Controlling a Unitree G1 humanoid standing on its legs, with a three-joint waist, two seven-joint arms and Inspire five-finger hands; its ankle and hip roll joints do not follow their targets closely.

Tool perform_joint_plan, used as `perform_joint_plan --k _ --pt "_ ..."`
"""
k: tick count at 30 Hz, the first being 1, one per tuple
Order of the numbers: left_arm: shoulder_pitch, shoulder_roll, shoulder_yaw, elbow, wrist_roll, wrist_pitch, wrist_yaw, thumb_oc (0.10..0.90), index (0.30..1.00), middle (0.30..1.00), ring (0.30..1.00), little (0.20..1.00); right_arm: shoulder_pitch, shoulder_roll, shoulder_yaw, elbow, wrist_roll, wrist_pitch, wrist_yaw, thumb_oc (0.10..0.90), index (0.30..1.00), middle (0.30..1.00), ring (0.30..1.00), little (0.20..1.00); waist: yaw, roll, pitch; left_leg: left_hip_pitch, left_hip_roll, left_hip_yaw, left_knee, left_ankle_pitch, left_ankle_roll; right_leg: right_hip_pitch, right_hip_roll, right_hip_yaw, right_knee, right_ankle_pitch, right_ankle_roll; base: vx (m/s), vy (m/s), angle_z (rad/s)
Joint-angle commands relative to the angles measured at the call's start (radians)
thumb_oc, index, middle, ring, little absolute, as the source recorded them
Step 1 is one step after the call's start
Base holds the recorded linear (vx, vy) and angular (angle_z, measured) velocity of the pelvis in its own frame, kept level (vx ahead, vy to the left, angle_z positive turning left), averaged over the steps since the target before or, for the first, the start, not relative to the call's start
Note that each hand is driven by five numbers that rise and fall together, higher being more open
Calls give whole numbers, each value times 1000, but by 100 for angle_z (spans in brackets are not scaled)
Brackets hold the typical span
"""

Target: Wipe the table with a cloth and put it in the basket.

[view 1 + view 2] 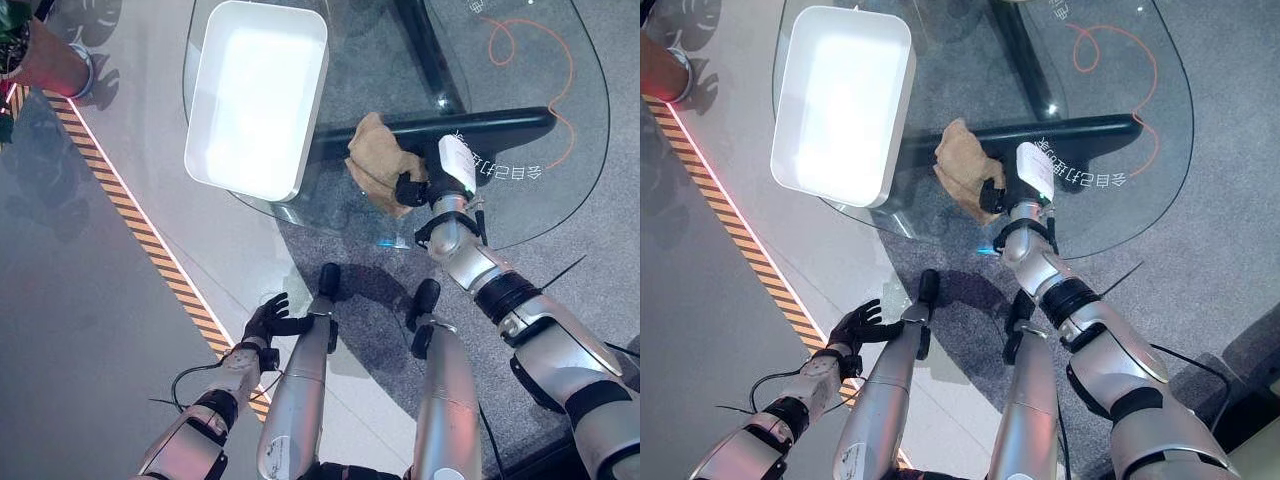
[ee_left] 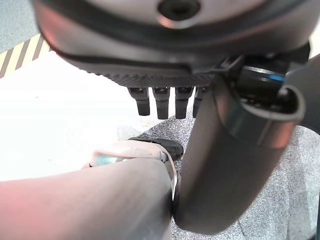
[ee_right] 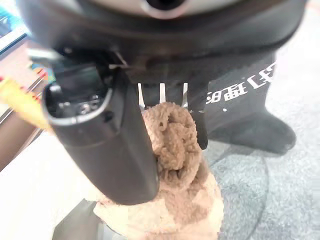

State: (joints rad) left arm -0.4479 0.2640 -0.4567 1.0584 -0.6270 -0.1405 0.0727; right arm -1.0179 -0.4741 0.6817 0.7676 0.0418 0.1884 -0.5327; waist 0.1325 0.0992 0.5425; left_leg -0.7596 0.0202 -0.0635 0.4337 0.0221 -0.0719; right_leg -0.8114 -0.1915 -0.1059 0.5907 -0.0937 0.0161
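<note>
Orange line printed in loops on the glass table top; yellow-black striped floor tape (image 1: 150, 250) running diagonally at left.

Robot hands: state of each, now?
Left robot hand: open, holds nothing, low beside the table.
Right robot hand: shut on the cloth.

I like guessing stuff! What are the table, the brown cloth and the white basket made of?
The table looks like clear glass: the floor and its dark base show through. The cloth in the right hand seems fuzzy, loopy fabric, maybe terry. The basket looks like smooth white plastic, though that's a guess.
</note>
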Motion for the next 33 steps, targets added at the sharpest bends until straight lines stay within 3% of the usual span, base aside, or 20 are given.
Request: perform_joint_plan --k 1,20,33 --pt "58 16 -19 23 -12 -9 7 800 900 900 900 900 -154 -75 -60 -23 10 -70 -157 100 300 300 300 200 -12 61 -22 -1 -9 47 -2 11 84 16 -8 7 -10 58 18 0 0 0" --pt "76 49 -11 15 -40 -14 -4 800 900 900 900 900 -158 -211 -181 138 159 -68 -382 100 300 300 300 200 -23 46 -22 -11 5 47 8 -10 89 11 1 7 -11 52 22 0 0 0" --pt "68 77 -8 16 -50 -5 -17 800 900 900 900 900 -143 -262 -229 217 221 -129 -373 100 300 300 300 200 -34 35 -22 -15 8 44 10 -17 91 11 7 6 -26 55 26 -2 -4 -1"
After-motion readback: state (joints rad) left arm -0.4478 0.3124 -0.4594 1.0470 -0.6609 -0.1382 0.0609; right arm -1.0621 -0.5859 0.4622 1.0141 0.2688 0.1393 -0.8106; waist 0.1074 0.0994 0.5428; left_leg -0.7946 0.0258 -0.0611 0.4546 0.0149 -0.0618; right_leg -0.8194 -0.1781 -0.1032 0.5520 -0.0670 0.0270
